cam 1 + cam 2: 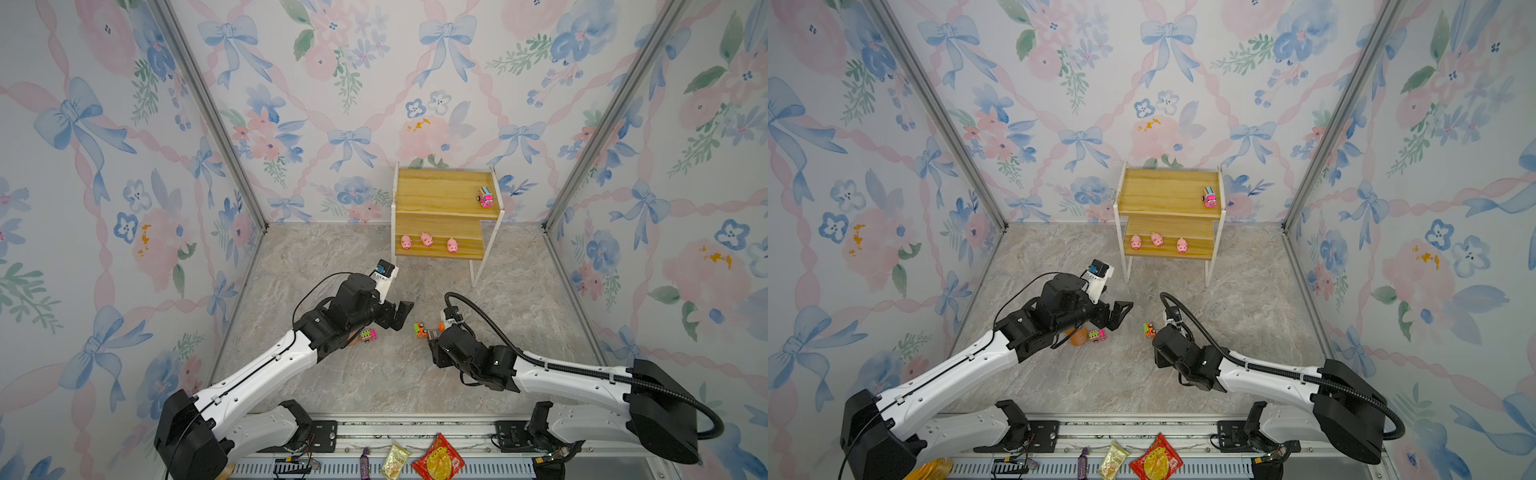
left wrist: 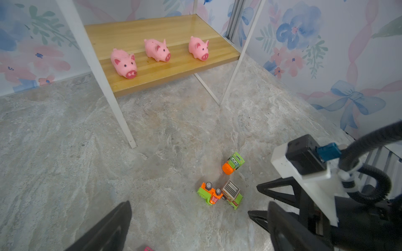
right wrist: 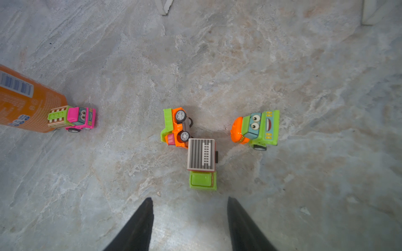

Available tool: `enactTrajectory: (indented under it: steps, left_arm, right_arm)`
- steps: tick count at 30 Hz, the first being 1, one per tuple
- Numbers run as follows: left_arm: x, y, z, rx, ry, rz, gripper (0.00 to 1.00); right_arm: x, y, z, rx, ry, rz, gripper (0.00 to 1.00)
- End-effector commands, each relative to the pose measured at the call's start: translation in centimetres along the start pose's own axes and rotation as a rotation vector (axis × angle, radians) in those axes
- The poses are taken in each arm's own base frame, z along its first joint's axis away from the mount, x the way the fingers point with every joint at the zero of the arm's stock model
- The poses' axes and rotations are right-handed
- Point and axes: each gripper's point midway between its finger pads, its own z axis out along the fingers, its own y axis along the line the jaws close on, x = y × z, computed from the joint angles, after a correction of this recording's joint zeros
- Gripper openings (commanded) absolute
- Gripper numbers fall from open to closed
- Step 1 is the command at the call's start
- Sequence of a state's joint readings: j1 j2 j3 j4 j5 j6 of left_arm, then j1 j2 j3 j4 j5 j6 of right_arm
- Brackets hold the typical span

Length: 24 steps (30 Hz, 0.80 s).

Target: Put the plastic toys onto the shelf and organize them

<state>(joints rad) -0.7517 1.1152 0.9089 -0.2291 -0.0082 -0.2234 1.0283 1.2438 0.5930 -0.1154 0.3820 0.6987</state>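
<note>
ON THE DESK: My left jaws hang spread wide and empty above the marbled desk (image 1: 374,386), in front of the left legs of the shelf (image 1: 444,187). My right jaws are parted with nothing between them, and they hover over a knot of three toy trucks near the desk's middle.

Nearest the right jaws stands the green ladder truck (image 3: 202,165), upright, its grey striped roof facing the wrist camera. The orange-and-green truck (image 3: 175,127) lies tipped on its side, wheels showing, and touches a corner of the ladder truck. The green mixer truck (image 3: 257,129), with its orange drum, stands just beside them, apart from both.

Farther left, under my left arm, a pink-cab truck (image 3: 75,118) sits on its wheels with its tail against an orange soda can (image 3: 26,102).

The shelf, a two-step rack of yellow boards on thin white legs, stands against the back wall. Three pink pigs (image 1: 427,239) line its lower board in a row, apart from one another, snouts toward the front. A pink toy truck (image 1: 485,196) stands alone at the right end of the upper board.

Along the front rail, off the desk, lie snack packets (image 1: 438,459).
</note>
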Motion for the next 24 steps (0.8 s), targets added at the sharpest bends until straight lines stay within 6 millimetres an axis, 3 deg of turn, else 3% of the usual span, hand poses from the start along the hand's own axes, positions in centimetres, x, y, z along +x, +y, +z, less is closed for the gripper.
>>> enactTrajectory:
  steps: [1,8,13,24]
  left_arm:
    - [0.6,0.5,-0.7,-0.047,0.032,0.038,0.98]
    - [3.0,1.0,-0.2,-0.075,0.078,0.175,0.98]
    - [4.4,1.6,0.8,-0.099,0.123,0.174,0.98]
    - [4.3,2.7,1.0,-0.155,0.128,0.162,0.98]
  right_arm:
    - [0.4,-0.2,0.7,-0.017,0.011,-0.008,0.55]
    - [0.8,-0.2,1.8,-0.013,0.042,-0.034,0.52]
    - [1.1,-0.5,2.5,-0.002,0.052,-0.039,0.51]
    - [0.3,-0.7,4.6,0.021,0.058,-0.075,0.46]
